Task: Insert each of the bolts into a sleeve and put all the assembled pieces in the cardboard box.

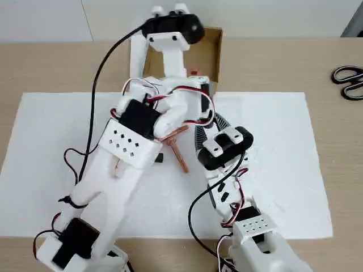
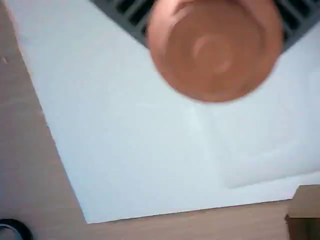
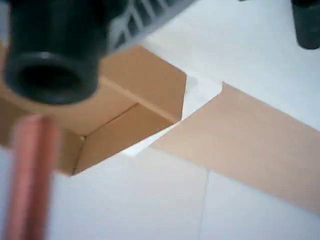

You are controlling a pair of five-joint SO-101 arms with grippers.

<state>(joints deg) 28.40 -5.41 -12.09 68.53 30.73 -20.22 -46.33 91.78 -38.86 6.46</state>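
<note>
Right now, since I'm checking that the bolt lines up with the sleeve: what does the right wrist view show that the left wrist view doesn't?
Only the right wrist view: the black sleeve, open end toward the camera, and a second sleeve farther off. Only the left wrist view: the bolt seen head-on, its round head. Both: the bolt, the cardboard box, white paper and table.

A copper-coloured bolt (image 1: 180,155) with a wide, flat round head is slanted over the white sheet (image 1: 57,147) in the middle of the high view, head towards the far side; the left wrist view shows another bolt's head face-on as a smooth disc. A black tubular sleeve (image 3: 50,70) turns its open round mouth to the right wrist view, the bolt's shank just beside it, not inside. The cardboard box (image 1: 214,48), brown and open-topped, sits at the sheet's far edge.
</note>
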